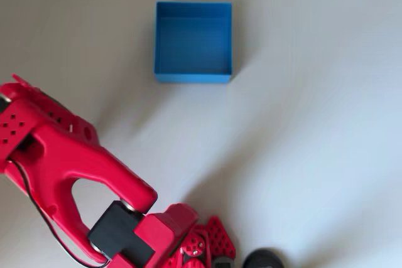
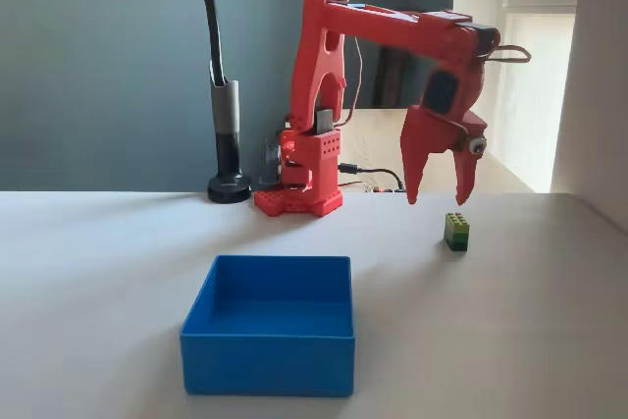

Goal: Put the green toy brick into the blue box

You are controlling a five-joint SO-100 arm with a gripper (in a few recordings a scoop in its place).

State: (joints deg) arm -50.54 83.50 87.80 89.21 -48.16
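Tabletop [image 2: 98, 262] scene, task barely begun: the brick is on the surface, not yet gripped.

Your red arm [image 2: 392, 31] reaches out from its base at the back of the fixed view, and in the overhead view it fills the lower left corner. The box [image 2: 267, 336] sits empty in the foreground, well apart from the arm; from above, the box [image 1: 193, 41] shows nothing but bare blue floor. The hand [image 2: 438, 195] hangs with its fingers spread and pointing down, holding nothing, above and slightly left of the brick [image 2: 456, 231]. The brick stands on the tabletop to the right of the box and further back. Nothing is done yet, as far as I can judge: you have to lower onto the brick, close on it, carry it across and release it in the box.
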